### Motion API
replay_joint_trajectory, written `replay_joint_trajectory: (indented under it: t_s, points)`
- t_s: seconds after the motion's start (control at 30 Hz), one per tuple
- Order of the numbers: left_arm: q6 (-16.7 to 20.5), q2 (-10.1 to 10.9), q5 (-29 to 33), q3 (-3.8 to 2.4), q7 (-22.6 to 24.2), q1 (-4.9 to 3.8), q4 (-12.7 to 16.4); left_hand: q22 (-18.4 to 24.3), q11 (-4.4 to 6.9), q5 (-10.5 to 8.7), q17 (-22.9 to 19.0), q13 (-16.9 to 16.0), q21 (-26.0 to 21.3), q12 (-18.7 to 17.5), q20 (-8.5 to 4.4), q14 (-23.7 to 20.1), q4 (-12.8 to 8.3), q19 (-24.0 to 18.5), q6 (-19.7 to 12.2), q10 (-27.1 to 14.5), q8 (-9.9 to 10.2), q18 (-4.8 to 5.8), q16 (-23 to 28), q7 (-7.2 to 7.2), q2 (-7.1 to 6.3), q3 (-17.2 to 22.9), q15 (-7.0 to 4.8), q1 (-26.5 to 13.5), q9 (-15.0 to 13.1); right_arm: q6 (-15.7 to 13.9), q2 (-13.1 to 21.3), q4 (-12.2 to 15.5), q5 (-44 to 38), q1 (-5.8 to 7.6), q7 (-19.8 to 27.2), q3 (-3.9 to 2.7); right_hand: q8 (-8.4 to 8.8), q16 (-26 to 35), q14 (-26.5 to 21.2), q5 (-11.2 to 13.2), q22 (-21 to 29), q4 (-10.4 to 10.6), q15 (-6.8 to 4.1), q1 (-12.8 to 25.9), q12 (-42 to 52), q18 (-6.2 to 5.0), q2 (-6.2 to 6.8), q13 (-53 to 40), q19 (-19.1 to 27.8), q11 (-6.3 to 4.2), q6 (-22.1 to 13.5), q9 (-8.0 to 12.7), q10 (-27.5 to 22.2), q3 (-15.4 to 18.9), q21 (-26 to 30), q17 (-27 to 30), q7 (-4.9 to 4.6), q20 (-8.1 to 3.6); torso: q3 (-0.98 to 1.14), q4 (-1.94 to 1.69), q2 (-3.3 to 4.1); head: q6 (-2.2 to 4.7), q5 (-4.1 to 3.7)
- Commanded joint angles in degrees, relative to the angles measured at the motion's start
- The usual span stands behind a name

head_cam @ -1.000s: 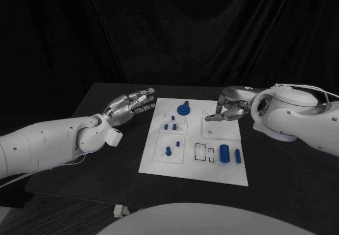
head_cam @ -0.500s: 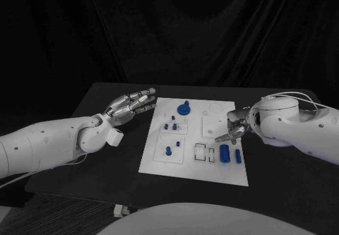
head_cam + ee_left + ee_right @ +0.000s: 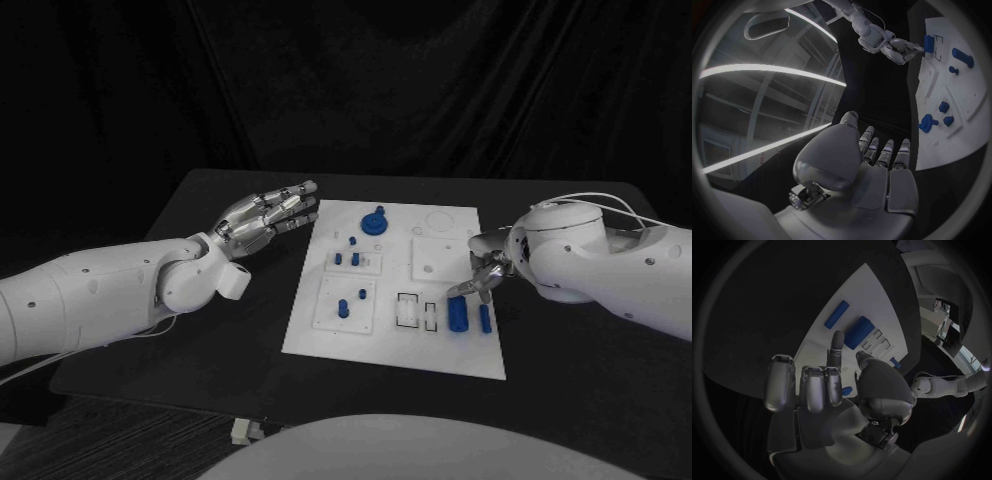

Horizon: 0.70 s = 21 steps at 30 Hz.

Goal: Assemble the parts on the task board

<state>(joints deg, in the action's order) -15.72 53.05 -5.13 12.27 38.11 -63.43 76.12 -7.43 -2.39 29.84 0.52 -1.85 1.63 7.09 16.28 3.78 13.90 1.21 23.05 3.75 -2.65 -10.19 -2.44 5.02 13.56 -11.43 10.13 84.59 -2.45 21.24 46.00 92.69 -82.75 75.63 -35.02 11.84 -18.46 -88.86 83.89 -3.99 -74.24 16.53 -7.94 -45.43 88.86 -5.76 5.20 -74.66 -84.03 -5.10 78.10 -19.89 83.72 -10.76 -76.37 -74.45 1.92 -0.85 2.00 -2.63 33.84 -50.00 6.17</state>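
The large blue cylinder lies loose near the task board's right edge; judged rigid, light, smooth, best pinched across its middle. The right hand hangs just above it, empty, fingers partly curled. The left hand waits spread beside the board's left edge high above the counter.

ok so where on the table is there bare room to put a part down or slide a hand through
The black table is bare in front of the task board and behind it, up to the curtain. On the board, the near strip below the blue cylinders is free. It is crowded at the right edge, where the right hand hovers by those cylinders, and beside the left hand.
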Motion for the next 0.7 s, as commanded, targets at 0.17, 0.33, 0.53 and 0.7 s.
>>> replay_joint_trajectory:
  t_s: [0.17,0.33,0.53,0.7]
  points:
    - [-0.8,-0.1,0.1,-0.05,0.3,0.1,0.0,-0.4,-0.61,1.06,0.6,0.3,-0.4,0.5,0.05,-0.7,-0.5,0.6,0.6,-0.2,0.1,0.1,-1.0,-0.11,-0.17,2.5,-0.01,0.8,-0.1,-3.4,0.2,-0.3,-0.7,-0.79,-1.4,-0.01,1.67,-1.1,6.1,-1.6,-11.9,0.3,-0.28,1.6,1.1,2.8,-0.1,-15.3,-0.7,0.34,-0.1,0.3,6.3,-1.9,-0.3,-15.6,-0.55,-0.68,0.01,0.0,-0.02,0.0,-0.07]
    - [-0.9,-0.1,0.1,-0.05,0.1,0.11,-0.1,-0.4,-0.61,1.06,0.6,0.3,-0.4,0.5,0.05,-0.7,-0.5,0.6,0.6,-0.2,0.1,0.1,-1.0,-0.11,-0.17,2.5,-0.01,0.8,-0.1,-5.4,0.1,-0.5,-0.6,-1.41,-1.3,-0.01,1.88,-1.1,6.1,-1.7,-11.8,0.2,-0.28,1.5,1.1,2.73,-0.08,-15.3,-0.6,0.35,-0.2,0.4,6.3,-2.0,0.0,-15.6,-0.58,-0.68,0.01,-0.01,-0.02,0.0,-0.11]
    - [-1.1,-0.2,0.1,-0.05,-0.2,0.13,-0.1,-0.4,-0.61,1.06,0.6,0.3,-0.4,0.5,0.05,-0.7,-0.5,0.6,0.6,-0.2,0.1,0.1,-1.0,-0.11,-0.17,2.5,-0.01,0.8,-0.1,-8.0,0.0,-0.8,0.0,-2.09,-1.2,-0.01,2.52,-1.1,6.1,-1.9,-11.7,0.2,-0.18,1.2,1.1,2.65,0.25,-15.3,-0.4,0.37,-0.5,0.5,6.3,-2.0,0.4,-15.6,-0.69,-0.64,0.02,0.0,0.01,0.0,-0.08]
    - [-1.3,-0.2,0.1,-0.05,-0.6,0.14,-0.2,-0.3,-0.7,1.08,0.6,0.3,-0.4,0.4,0.06,-0.7,-0.5,0.6,0.8,-0.2,0.1,0.1,-1.0,-0.03,-0.17,2.5,0.02,0.8,-0.1,-9.8,0.1,-0.8,0.5,-2.46,-1.1,-0.01,2.51,-1.1,6.1,-2.0,-11.6,0.2,-0.1,1.0,1.1,2.6,0.4,-15.3,-0.3,0.3,-0.4,0.4,6.3,-2.1,0.6,-15.6,-0.63,-0.6,0.02,-0.01,0.01,0.0,-0.17]
